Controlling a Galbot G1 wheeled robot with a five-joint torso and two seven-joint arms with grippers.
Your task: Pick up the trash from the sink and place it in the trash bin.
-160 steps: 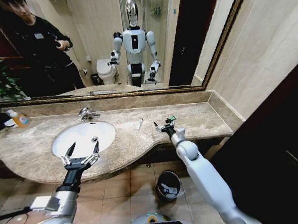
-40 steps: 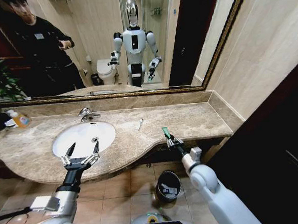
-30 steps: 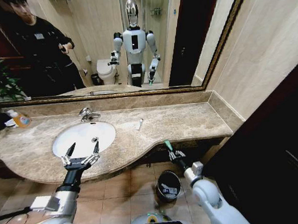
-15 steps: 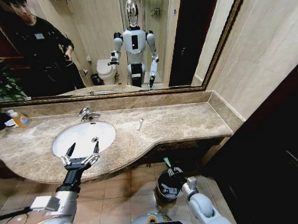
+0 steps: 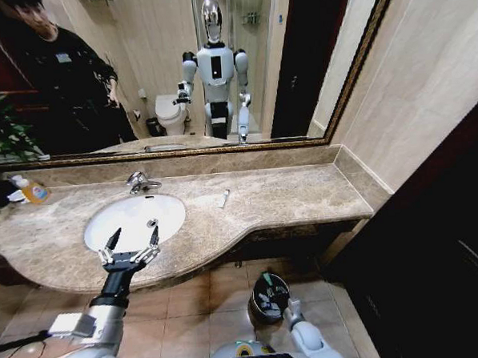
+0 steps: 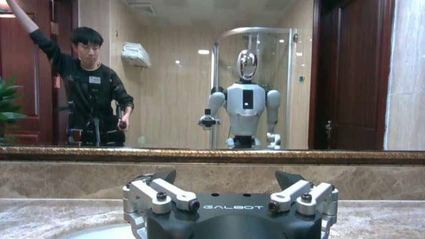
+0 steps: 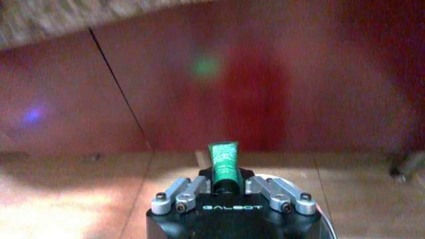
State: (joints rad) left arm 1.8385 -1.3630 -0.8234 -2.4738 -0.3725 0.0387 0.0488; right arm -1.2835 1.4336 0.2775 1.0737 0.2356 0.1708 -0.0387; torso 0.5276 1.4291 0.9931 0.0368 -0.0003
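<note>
My right gripper (image 5: 268, 285) hangs low over the black trash bin (image 5: 257, 308) on the tiled floor, below the counter's front edge. It is shut on a small green tube (image 5: 264, 278), a piece of the trash. In the right wrist view the green tube (image 7: 224, 160) sticks out from between the fingers of the right gripper (image 7: 224, 182). A small white tube (image 5: 224, 198) lies on the counter to the right of the white oval sink (image 5: 134, 220). My left gripper (image 5: 130, 244) stands open above the sink's front rim, and the left gripper (image 6: 226, 180) holds nothing.
The beige marble counter (image 5: 296, 196) runs under a wide mirror, with a chrome tap (image 5: 140, 182) behind the basin. A clear bottle with an orange label (image 5: 33, 190) stands at the far left. A dark door panel (image 5: 435, 241) closes off the right side.
My right arm has come down from the counter's front edge to the floor with the green tube and now hangs over the bin. The left arm has not moved.
</note>
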